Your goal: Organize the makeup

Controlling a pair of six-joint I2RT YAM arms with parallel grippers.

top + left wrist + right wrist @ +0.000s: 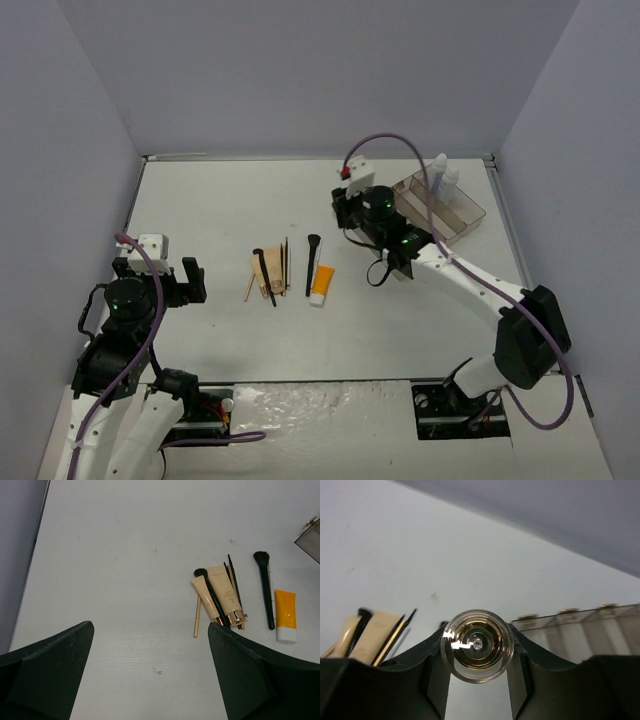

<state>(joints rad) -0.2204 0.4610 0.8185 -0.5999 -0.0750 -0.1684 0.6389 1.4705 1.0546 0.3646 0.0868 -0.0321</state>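
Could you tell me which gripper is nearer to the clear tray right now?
Right. The right gripper, shut on the amber vial, is just beside the clear tray; the left gripper is open far off, beyond the loose cosmetics.

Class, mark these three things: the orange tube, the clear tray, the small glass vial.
orange tube (323,279): top view, orange body.
clear tray (462,214): top view, bare compartment.
small glass vial (477,645): right wrist view, round end.

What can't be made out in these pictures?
Amber vial: right wrist view shows only one end; the right tool hides its body.
Tray: top view, right arm covers its left end; left wrist view, frame edge cuts it.
Thin sticks: top view, too small to count.
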